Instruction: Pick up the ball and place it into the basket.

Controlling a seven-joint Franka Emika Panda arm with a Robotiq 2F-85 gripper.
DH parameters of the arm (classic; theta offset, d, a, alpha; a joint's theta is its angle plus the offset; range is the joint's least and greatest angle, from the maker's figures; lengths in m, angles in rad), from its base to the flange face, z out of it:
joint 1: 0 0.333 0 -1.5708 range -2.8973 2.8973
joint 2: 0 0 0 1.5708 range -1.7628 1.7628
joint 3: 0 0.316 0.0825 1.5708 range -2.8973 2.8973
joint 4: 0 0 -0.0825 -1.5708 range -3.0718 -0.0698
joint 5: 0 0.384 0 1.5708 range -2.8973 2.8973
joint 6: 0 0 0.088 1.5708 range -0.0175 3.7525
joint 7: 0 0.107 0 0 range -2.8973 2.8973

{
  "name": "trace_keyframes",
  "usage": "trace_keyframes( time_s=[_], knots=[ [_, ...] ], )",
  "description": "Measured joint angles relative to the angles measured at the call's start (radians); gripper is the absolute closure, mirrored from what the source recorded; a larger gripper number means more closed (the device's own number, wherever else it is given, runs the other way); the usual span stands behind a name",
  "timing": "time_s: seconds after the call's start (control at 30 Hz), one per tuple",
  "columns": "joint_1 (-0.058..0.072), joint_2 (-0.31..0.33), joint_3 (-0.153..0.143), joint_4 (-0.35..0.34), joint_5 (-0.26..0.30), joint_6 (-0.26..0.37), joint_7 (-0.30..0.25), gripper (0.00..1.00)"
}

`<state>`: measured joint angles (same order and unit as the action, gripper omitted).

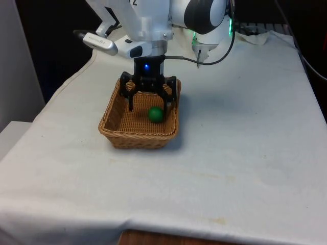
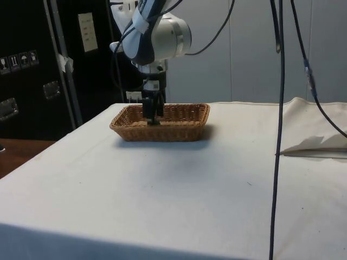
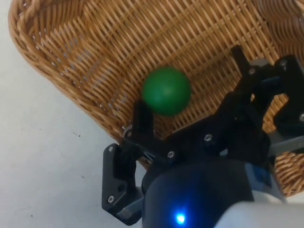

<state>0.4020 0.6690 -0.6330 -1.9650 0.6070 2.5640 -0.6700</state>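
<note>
One small green ball (image 1: 156, 114) lies on the floor of the brown woven wicker basket (image 1: 115, 135), near its wall. Black two-finger gripper (image 1: 148, 105) hangs inside the basket, jaws wide, holding nothing. Ball probably light, smooth, rolls readily; if regrasped, pinch across its middle.

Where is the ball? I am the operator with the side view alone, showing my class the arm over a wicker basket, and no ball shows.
Observer: The green ball lies inside the basket, on its woven floor, in the front view.
Operator: Is it gripped?
Observer: No. The gripper is open and the ball sits between its spread fingers, close by one of them.
Operator: Which part of the basket?
Observer: Towards the front view's right, close to the near wall.
</note>
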Motion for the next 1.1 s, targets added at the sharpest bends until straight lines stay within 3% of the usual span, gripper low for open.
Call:
trace_keyframes(
  time_s=[0.17,0.33,0.83,1.1],
  knots=[
    [0.001,-0.003,-0.002,0.000,0.000,0.000,0.000,0.00],
    [0.009,-0.047,-0.020,-0.006,-0.010,-0.025,0.003,0.00],
    [0.023,-0.169,-0.049,-0.040,-0.091,-0.074,0.044,0.00],
    [0.035,-0.258,-0.054,-0.074,-0.167,-0.097,0.081,0.00]
  ],
)
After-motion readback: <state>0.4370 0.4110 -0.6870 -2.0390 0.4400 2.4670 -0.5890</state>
